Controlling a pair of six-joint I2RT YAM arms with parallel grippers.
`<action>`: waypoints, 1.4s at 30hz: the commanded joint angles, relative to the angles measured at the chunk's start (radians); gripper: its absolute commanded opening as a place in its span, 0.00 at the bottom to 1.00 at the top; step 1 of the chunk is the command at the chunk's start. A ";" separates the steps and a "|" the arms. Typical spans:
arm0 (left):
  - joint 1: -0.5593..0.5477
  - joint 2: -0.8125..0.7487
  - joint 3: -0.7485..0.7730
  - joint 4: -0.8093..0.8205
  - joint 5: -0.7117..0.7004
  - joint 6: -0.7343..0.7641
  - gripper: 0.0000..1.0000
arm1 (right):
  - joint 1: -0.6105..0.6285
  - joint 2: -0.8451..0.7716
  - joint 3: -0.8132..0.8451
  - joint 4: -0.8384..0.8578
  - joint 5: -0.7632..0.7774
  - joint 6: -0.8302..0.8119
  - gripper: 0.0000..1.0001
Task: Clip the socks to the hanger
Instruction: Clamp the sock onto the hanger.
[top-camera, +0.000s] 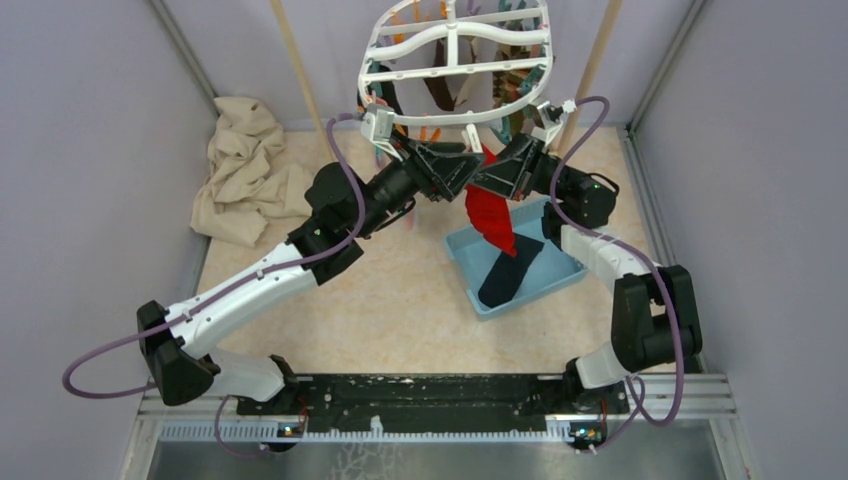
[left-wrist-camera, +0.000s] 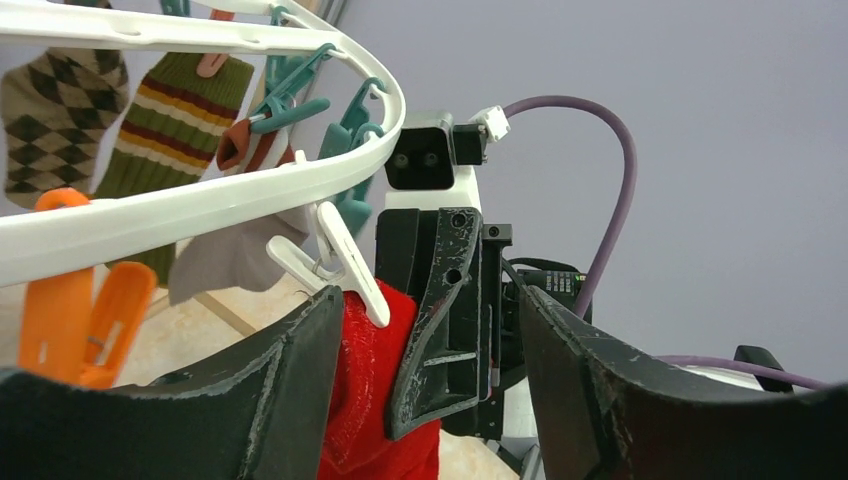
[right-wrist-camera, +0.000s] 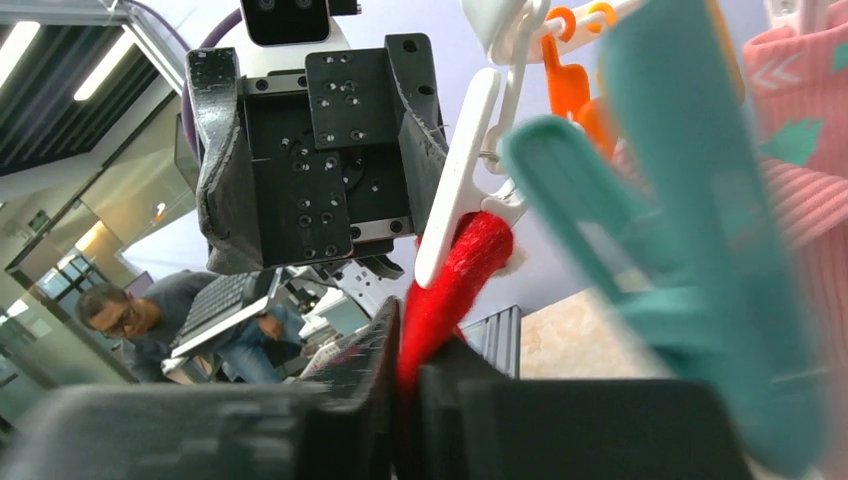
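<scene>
The white oval hanger (top-camera: 455, 60) hangs at the back, with pegs under its rim (left-wrist-camera: 200, 200). A white peg (left-wrist-camera: 345, 265) bites the top edge of the red sock (left-wrist-camera: 365, 400), which hangs down toward the tray (top-camera: 492, 225). My right gripper (right-wrist-camera: 405, 390) is shut on the red sock just below that peg (right-wrist-camera: 455, 200). My left gripper (left-wrist-camera: 430, 400) stands open around the sock and the right gripper's finger, its fingers (left-wrist-camera: 290, 390) off the peg. The dark sock (top-camera: 508, 272) lies in the blue tray.
The blue tray (top-camera: 560, 272) sits right of centre on the table. A beige cloth (top-camera: 245, 170) is heaped at the back left. Wooden poles (top-camera: 298, 65) flank the hanger. Argyle (left-wrist-camera: 50, 110), striped (left-wrist-camera: 185, 110) and pink (right-wrist-camera: 800, 150) socks hang among teal (right-wrist-camera: 690, 250) and orange (left-wrist-camera: 80, 320) pegs.
</scene>
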 joint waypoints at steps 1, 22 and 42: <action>-0.003 -0.008 -0.012 0.015 0.018 0.005 0.71 | -0.004 -0.008 0.050 0.164 0.026 -0.020 0.21; -0.001 -0.068 -0.041 -0.033 -0.070 0.076 0.73 | -0.104 0.041 -0.120 0.158 0.197 -0.082 0.75; 0.001 0.055 -0.004 -0.054 -0.155 0.158 0.76 | -0.116 -0.246 -0.068 -1.045 0.408 -0.984 0.74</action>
